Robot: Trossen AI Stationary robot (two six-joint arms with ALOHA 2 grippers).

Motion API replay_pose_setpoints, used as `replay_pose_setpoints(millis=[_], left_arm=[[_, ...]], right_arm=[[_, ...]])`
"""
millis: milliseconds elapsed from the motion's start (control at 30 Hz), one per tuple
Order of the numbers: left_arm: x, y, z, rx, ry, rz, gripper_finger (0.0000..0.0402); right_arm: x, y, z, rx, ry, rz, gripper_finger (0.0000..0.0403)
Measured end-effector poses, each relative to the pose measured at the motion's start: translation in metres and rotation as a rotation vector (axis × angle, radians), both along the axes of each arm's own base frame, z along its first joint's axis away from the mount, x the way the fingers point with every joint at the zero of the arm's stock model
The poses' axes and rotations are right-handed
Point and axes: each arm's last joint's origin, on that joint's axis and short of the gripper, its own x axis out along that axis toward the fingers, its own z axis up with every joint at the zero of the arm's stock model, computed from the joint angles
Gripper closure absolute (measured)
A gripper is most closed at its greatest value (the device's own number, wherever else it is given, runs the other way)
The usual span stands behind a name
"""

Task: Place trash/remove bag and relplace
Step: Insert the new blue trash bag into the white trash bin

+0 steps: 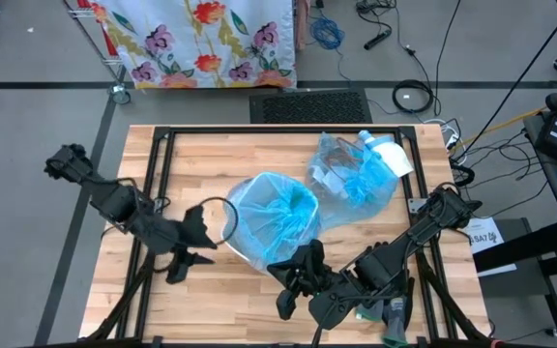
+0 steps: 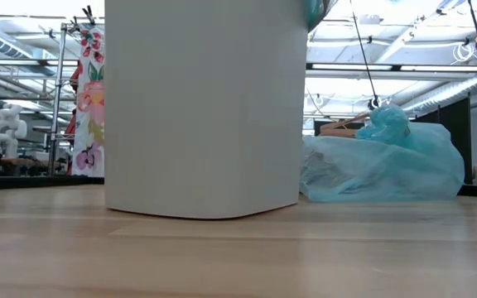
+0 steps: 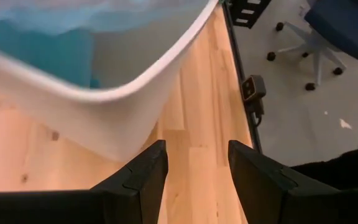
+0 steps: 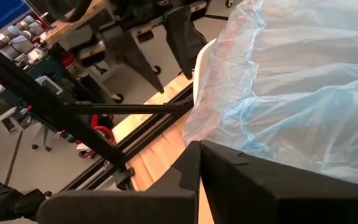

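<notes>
A white bin [image 1: 249, 242] [image 2: 205, 108] stands mid-table, lined with a thin blue bag [image 1: 277, 215] whose edge spills over the rim. Behind it to the right a filled blue bag [image 1: 351, 176] [image 2: 379, 161] lies on the table, with trash scraps showing through its film. My left gripper [image 1: 204, 232] [image 3: 197, 168] is open beside the bin's left wall [image 3: 123, 106], touching nothing. My right gripper [image 1: 293, 275] [image 4: 199, 149] is shut at the bin's near side, just under the liner's hanging edge [image 4: 194, 127]. My right gripper's shut fingertips stand right at the hanging edge of the blue liner [image 4: 191, 135], coming in slantwise from the table's right side. Whether they pinch the film or only stand next to it, I cannot tell.
Black frame rails [image 1: 162, 174] run round the tabletop. A white packet [image 1: 393, 157] lies by the filled bag at the far right. A floral cloth on a rack [image 1: 201, 39] and cables lie beyond the far edge. Bare wood shows at the near left.
</notes>
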Motion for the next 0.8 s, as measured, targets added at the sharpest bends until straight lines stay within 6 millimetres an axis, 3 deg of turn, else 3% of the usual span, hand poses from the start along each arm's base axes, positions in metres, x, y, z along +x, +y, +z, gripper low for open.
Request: replay_pose_setpoints(millis=[400, 800], left_arm=[[0.051, -0.027, -0.017, 0.062, -0.123, -0.055, 0.0229], [0.097, -0.001, -0.028, 0.103, -0.188, 0.061, 0.0229]], right_arm=[[0.0, 0.0, 0.0, -0.001, -0.001, -0.001, 0.0403], [0.0, 0.0, 0.001, -0.023, 0.004, 0.007, 0.0403]])
